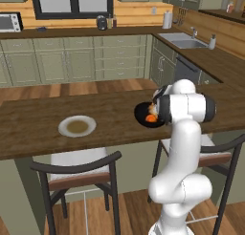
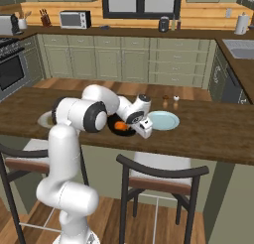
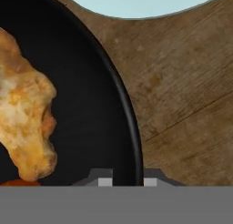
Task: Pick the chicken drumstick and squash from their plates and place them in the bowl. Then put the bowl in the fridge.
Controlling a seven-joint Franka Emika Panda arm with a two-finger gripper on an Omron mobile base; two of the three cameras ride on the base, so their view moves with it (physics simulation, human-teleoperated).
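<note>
Fingertips [image 3: 105, 176] of my gripper [image 3: 125, 177] stand closest to the lens, 1 on each side of the bowl [image 3: 91, 104] rim, pinching its black wall between them. Inside the bowl, left of the fingers in the hand view, I see the chicken drumstick [image 3: 25, 109] lying against the dark inner slope. Just below it, at the picture's lower edge, a sliver of the orange squash [image 3: 18, 183] shows, touching or nearly touching the drumstick; I cannot tell which. Beyond the rim, ahead of the hand, lies the edge of 1 pale blue plate [image 3: 141, 2] on the wooden counter [image 3: 186, 95], near the bowl but apart from it.

From the right base view, I note the gripper [image 2: 144, 129] tipped down over the right edge of the bowl [image 2: 115, 130], with the squash [image 2: 120, 125] inside it and the blue plate [image 2: 163, 120] just beyond the hand. From the left base view, the bowl [image 1: 143, 115] sits partly behind my arm, squash [image 1: 151, 118] visible in it. A 2nd plate [image 1: 77, 126], grey-white with a brownish centre, rests well apart from the hand, on the far side of the bowl from the blue one.
</note>
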